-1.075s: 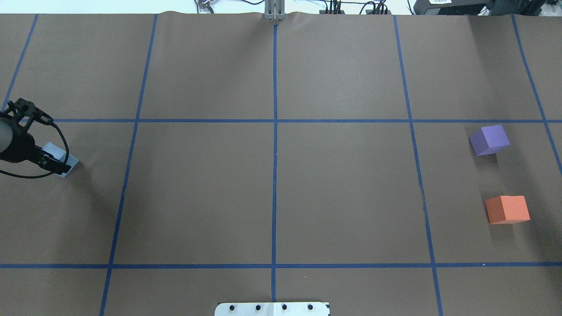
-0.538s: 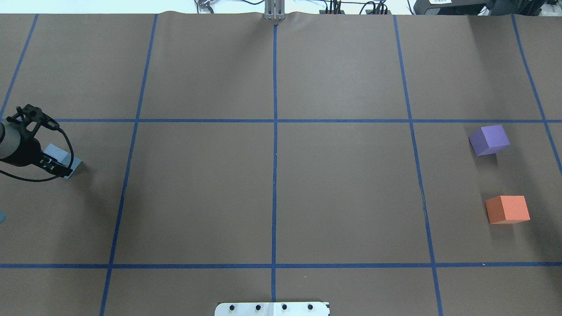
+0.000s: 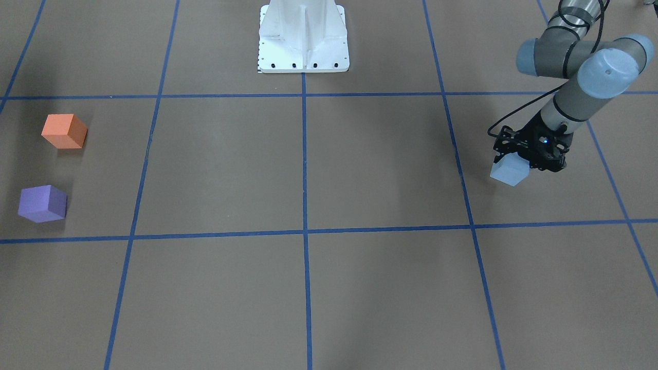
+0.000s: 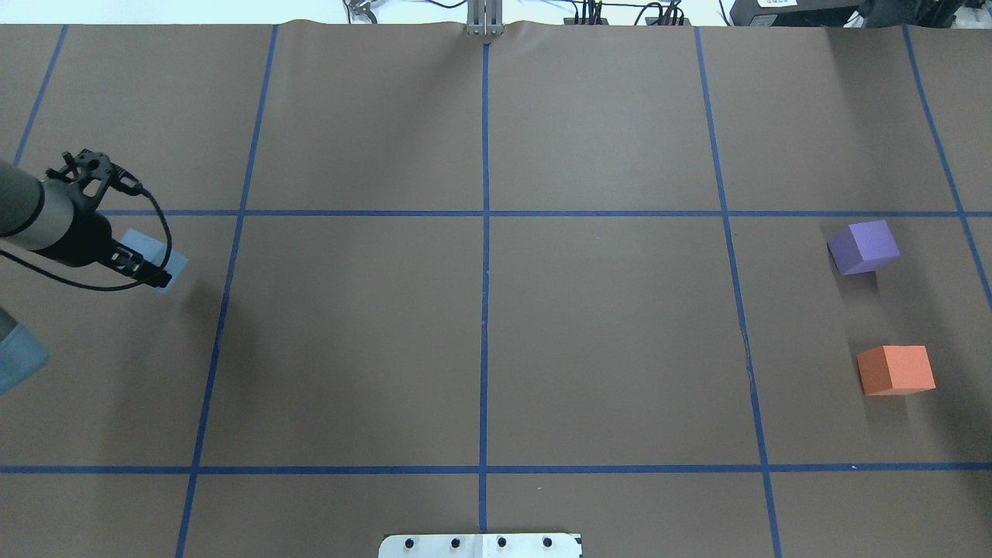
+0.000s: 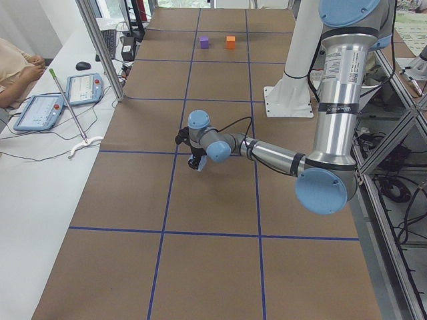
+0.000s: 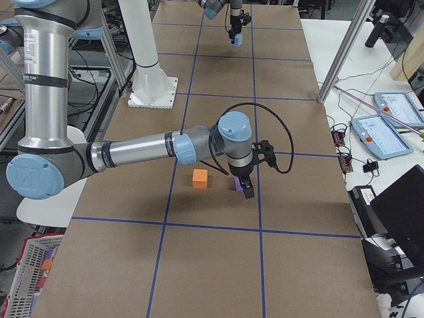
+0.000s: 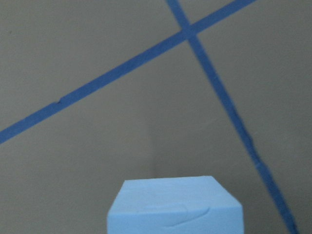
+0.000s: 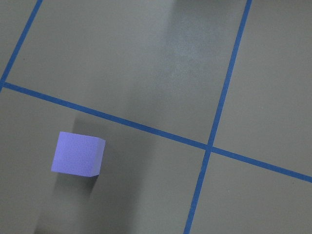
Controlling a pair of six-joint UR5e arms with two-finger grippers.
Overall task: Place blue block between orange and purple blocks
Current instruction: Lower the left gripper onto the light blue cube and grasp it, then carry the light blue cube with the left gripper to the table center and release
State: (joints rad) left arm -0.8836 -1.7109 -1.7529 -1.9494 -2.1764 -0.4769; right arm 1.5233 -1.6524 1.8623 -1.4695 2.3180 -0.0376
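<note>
While left pincer [image 3: 520,163] clamps blue block [image 3: 508,173], right pincer [image 6: 246,190] state: cannot tell.

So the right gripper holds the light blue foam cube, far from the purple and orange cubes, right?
No, the left gripper holds the light blue foam cube, per the overhead view; the purple foam cube and orange foam cube are far off.

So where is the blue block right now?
The blue block is at the front-facing view's right, gripped in the left tool, just right of a blue tape line, far from the orange block and purple block.
</note>
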